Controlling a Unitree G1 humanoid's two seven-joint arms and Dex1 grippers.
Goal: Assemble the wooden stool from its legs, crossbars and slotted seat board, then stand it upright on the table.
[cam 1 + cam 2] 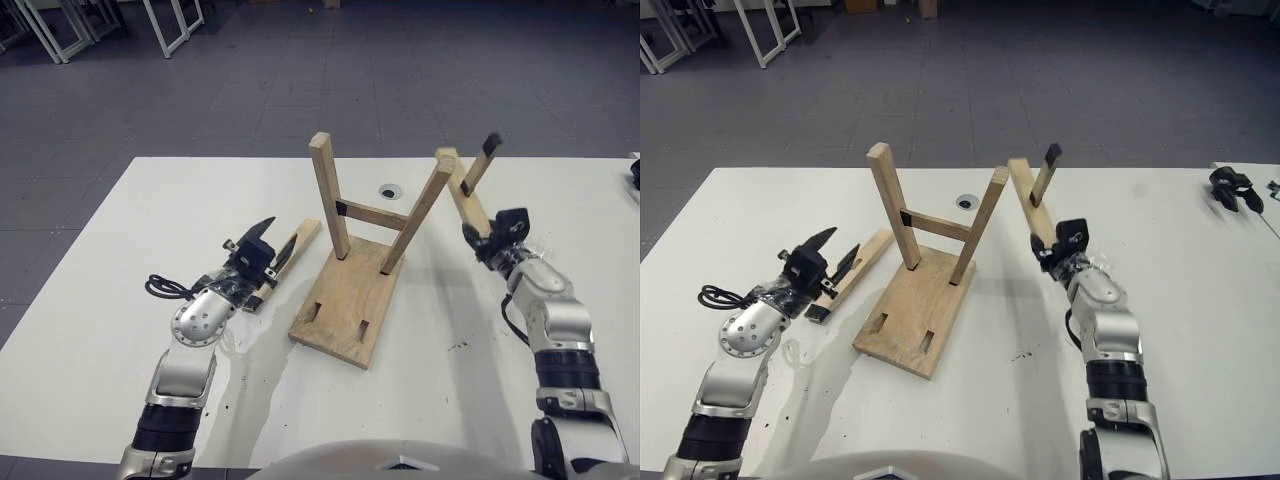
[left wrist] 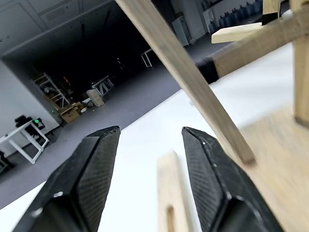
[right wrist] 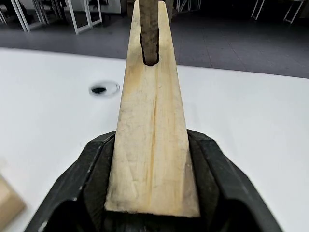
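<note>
Plainly, the white table (image 1: 120, 250) (one grommet hole (image 1: 389, 190)) stands on grey floor (image 1: 300, 80). Right gripper (image 1: 492, 233) clamps a leg (image 3: 152, 121); left gripper (image 2: 150, 131) gapes.

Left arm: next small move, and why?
Probably raise the left gripper towards the leg that the right gripper holds: its open fingers are in the air, well above the loose leg on the table. The board has two empty slots, and the right gripper holds the other leg.

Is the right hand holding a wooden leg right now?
Yes, the right hand grips a wooden leg, with its fingers pressed against both sides.
</note>
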